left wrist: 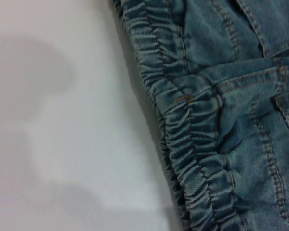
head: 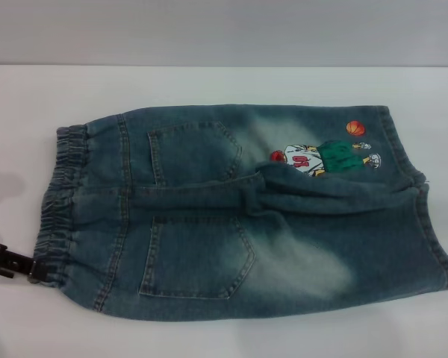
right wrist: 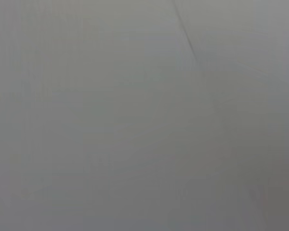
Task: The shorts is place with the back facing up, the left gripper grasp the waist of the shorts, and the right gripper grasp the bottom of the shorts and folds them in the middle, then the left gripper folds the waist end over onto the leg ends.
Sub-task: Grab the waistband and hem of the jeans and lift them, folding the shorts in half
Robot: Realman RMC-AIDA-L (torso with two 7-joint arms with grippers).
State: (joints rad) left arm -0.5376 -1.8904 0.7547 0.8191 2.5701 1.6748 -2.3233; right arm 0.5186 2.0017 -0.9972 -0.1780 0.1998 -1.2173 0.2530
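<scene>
The shorts (head: pixel 239 216) lie flat on the white table, back facing up, with two patch pockets showing. The waist of the shorts (head: pixel 60 201) is the ruffled elastic band at the left; the left wrist view shows this waist (left wrist: pixel 192 125) close up. The bottom of the shorts (head: pixel 425 216), the leg ends, lies at the right. A cartoon basketball-player print (head: pixel 325 155) sits on the far leg. My left gripper (head: pixel 36 268) reaches in from the left edge, its black jaws at the near corner of the waistband. My right gripper is out of view.
The white table (head: pixel 209 339) extends around the shorts on all sides, with a grey wall (head: pixel 224 30) behind it. The right wrist view shows only a plain grey surface (right wrist: pixel 135 120).
</scene>
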